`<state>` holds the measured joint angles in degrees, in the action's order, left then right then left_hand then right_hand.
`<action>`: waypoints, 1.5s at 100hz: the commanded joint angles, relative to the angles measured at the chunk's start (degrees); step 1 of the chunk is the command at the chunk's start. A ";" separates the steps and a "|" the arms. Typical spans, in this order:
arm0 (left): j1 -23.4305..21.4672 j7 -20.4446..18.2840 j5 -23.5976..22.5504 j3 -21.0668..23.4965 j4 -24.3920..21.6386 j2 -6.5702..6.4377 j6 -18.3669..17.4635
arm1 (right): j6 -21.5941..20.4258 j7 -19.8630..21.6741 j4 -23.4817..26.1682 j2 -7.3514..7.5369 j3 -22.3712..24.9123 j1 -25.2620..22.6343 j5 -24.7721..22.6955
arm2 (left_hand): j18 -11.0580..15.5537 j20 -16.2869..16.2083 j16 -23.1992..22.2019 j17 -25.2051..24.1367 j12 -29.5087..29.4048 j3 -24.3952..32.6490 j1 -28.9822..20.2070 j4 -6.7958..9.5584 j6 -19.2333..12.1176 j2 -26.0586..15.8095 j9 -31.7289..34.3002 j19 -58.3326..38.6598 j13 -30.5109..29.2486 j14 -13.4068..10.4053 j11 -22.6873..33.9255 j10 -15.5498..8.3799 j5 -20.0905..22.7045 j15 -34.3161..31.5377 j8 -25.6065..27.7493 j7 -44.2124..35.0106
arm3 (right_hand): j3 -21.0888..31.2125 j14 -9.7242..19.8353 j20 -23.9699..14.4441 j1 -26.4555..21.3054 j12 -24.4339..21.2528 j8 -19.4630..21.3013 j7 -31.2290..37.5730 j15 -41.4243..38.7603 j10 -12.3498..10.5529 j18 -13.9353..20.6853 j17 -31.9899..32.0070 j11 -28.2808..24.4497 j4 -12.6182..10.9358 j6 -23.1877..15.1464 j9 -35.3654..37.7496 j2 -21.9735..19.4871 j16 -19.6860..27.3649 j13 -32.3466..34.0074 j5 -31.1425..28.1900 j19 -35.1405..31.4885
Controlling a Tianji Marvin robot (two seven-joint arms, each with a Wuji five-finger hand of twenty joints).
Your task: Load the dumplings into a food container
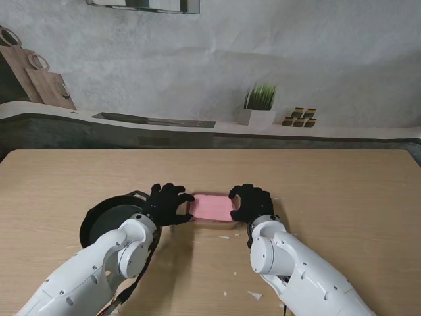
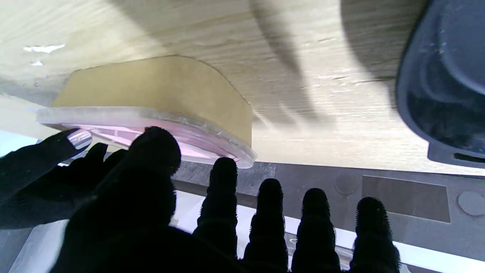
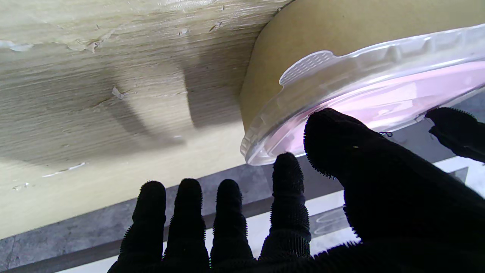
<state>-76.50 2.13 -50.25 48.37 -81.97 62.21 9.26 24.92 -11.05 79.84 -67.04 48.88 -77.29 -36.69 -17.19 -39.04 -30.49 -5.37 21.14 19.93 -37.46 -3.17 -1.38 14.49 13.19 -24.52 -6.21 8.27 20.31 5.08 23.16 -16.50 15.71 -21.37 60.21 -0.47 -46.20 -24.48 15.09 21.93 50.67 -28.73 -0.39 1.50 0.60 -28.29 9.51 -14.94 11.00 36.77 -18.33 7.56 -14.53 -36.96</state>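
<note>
My left hand (image 1: 168, 203) and right hand (image 1: 250, 201) flank one lidded pink food container (image 1: 212, 207) — fingers spread, gripping nothing; one dark plate (image 1: 105, 220) — partly hidden behind my left arm.

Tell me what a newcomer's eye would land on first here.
First the pink-lidded food container at the table's middle, flanked by two black-gloved hands: the left hand and the right hand sit at its ends, fingers spread. Next, the dark round plate to the robot's left, partly under the left arm.

1 food container (image 1: 210, 206), 1 dark plate (image 1: 105, 220), 2 hands, 1 potted plant (image 1: 258, 104).
</note>
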 commanded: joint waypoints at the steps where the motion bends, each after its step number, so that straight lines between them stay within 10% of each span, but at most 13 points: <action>1: 0.21 -2.40 -0.56 -0.17 0.26 -0.19 0.83 | -0.08 1.34 -0.84 -0.29 -0.43 -0.61 0.10 | 0.82 -0.84 -0.57 -0.52 -0.16 2.86 0.66 1.23 -0.10 1.83 -1.41 2.27 1.92 -1.16 -0.93 -1.54 -0.32 1.32 -0.50 -0.45 | -0.24 0.39 0.72 -0.82 0.37 0.78 0.47 -0.86 -0.72 0.38 0.94 -1.18 -1.09 0.19 -0.33 0.73 -0.69 -0.31 0.43 -1.06; 55: 3.09 -7.36 -4.72 -3.95 2.49 -1.68 1.35 | 1.93 3.09 -2.99 0.17 -3.31 1.16 -1.79 | 0.23 -1.68 -0.29 -0.83 -0.68 15.64 6.51 -0.43 1.83 11.66 -1.55 4.62 1.88 -0.80 -2.17 -1.71 1.29 1.12 0.02 -1.24 | 0.54 0.22 1.48 -1.94 0.28 1.29 1.73 -0.88 -0.58 0.46 1.02 -1.25 -1.22 3.53 -0.43 1.82 -0.67 -0.36 2.64 -1.55; 72: 0.65 -5.44 -4.62 0.30 0.03 -1.40 -0.82 | -0.93 1.65 -1.98 0.07 -1.15 0.15 -1.42 | 0.29 -1.85 0.44 -0.84 -1.71 0.78 4.86 0.93 2.00 2.11 -1.93 5.83 2.21 -0.97 -5.33 -1.33 -4.81 3.17 -2.27 3.23 | 0.09 0.20 1.79 -1.41 0.53 0.73 1.41 -1.44 -0.37 0.32 1.14 -1.82 -1.02 3.82 -0.25 1.89 -0.93 -0.26 4.82 -1.78; 102: -8.37 -1.40 -3.42 12.53 -11.76 -0.52 -5.43 | -15.25 -1.09 3.91 0.56 7.56 -3.54 -0.33 | 0.41 -2.67 0.20 -0.80 -1.47 -7.81 3.14 1.85 2.94 -2.84 -2.31 5.49 2.39 -1.20 -6.44 -0.83 -6.98 3.45 -2.90 4.66 | -4.12 0.60 3.22 4.40 2.41 -4.09 -3.25 -2.57 -0.88 -0.13 0.63 -6.55 0.06 -4.02 -0.61 -0.49 -1.47 -0.42 7.53 -1.21; 112: -13.90 1.92 1.21 17.11 -15.51 0.29 -8.69 | -20.24 -0.21 8.75 1.03 11.69 -7.40 1.19 | 1.88 -2.06 2.20 0.22 -2.37 -10.32 1.12 1.80 3.66 -5.21 -2.23 2.46 2.39 -1.63 -6.85 -0.32 -7.66 5.22 -3.06 4.86 | -5.82 1.44 3.81 6.98 1.80 -5.44 -3.55 -3.51 -1.20 -0.76 -0.37 -5.58 0.17 -3.07 -0.51 -3.40 -1.96 -0.31 6.76 -0.52; 126: -22.24 4.13 10.68 22.85 -19.03 1.40 -15.30 | -25.89 5.47 16.52 1.88 17.21 -14.60 7.94 | 3.86 5.99 5.82 1.30 -6.49 -12.56 -0.08 1.98 4.98 -6.44 -2.37 3.02 2.81 -1.92 -8.47 1.70 -7.97 8.40 -3.71 5.03 | -7.43 3.49 5.70 8.62 2.26 -6.66 -2.78 -0.91 -2.49 -1.27 -2.69 -6.51 -0.31 8.68 -0.40 -8.19 -0.72 1.21 8.93 3.38; 150: -34.45 3.46 23.52 30.32 -23.08 2.41 -21.73 | -31.06 8.89 25.35 2.57 22.34 -26.75 14.44 | 2.00 8.63 3.65 0.98 -3.69 -12.53 -0.54 2.03 7.74 -5.38 -1.54 -4.03 1.46 0.59 -2.10 1.66 -5.98 2.16 -3.64 4.73 | -7.16 2.72 6.72 12.89 3.90 -7.83 -3.82 2.62 -1.26 -3.04 -4.90 -11.08 -0.40 11.34 -0.68 -13.30 0.71 4.42 6.21 8.39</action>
<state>-108.73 5.55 -23.91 78.62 -105.18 64.42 -12.11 -5.56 -3.18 104.36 -64.56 71.69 -100.71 -22.90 -14.84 -30.60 -25.58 -3.89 15.60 8.23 -37.23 -3.06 5.70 10.29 12.12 -25.24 -5.47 8.70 15.61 6.25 16.78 -12.22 12.40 -17.08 53.84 1.17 -40.18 -14.49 18.42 15.07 47.36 -26.98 -1.06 -1.52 -4.19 -37.69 9.57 -3.34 11.01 25.75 -18.21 11.08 -7.84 -30.57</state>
